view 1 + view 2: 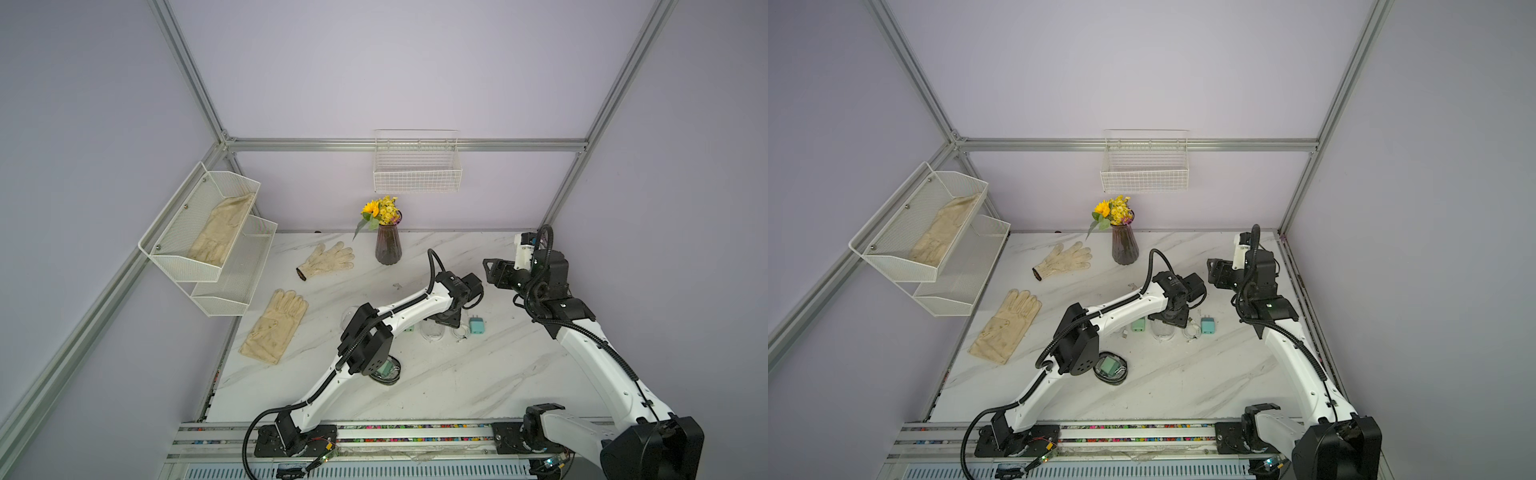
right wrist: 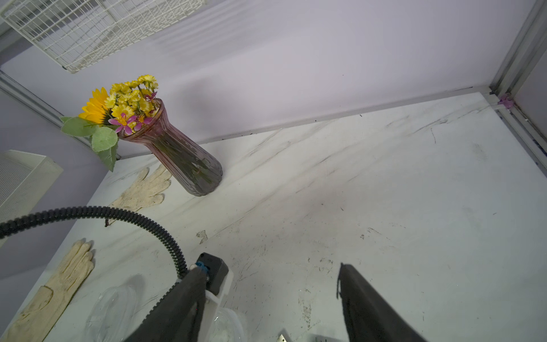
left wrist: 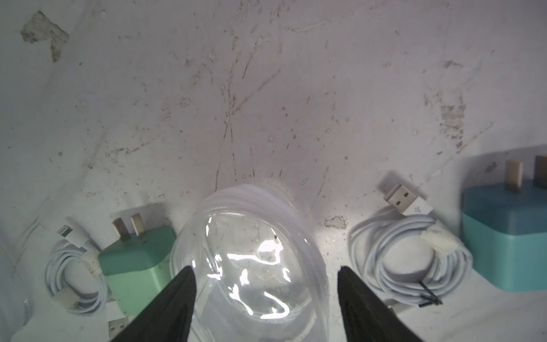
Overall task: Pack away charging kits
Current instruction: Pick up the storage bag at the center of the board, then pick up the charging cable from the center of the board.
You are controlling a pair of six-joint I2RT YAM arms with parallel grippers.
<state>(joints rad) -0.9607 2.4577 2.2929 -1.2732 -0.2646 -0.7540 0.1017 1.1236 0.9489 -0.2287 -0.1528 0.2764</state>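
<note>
Here, entered from the tool outward.

- Left tool: jaws wide, lowered astride the clear case. One finger is at the case's rim and its partner stands off, so no grip shows.
- Clear case: empty, lying mid-desk, somewhat toward the right edge. Risk: the shell is glossy and domed, so a squeeze off its widest line would likely squirt it out or tip it.
- Mint-green charger: just beside the case, by the nearer finger. Risk: that finger could catch it with the case, or shove it onto its cable.
- Coiled cable: on the case's other side, near the second finger. Risk: loose loops may be trapped as the jaws close.
- Light blue charger: just beside that coil, further out.
- Black-rimmed case: nearer the front edge, with a second green charger inside, under the left arm's elbow. Risk: a low sweep of the arm might knock it.
- Right tool: jaws wide and empty, raised toward the far right corner. No risk judged.
- Far glove, near glove and vase: toward the left and far edges, well apart from the work.
</note>
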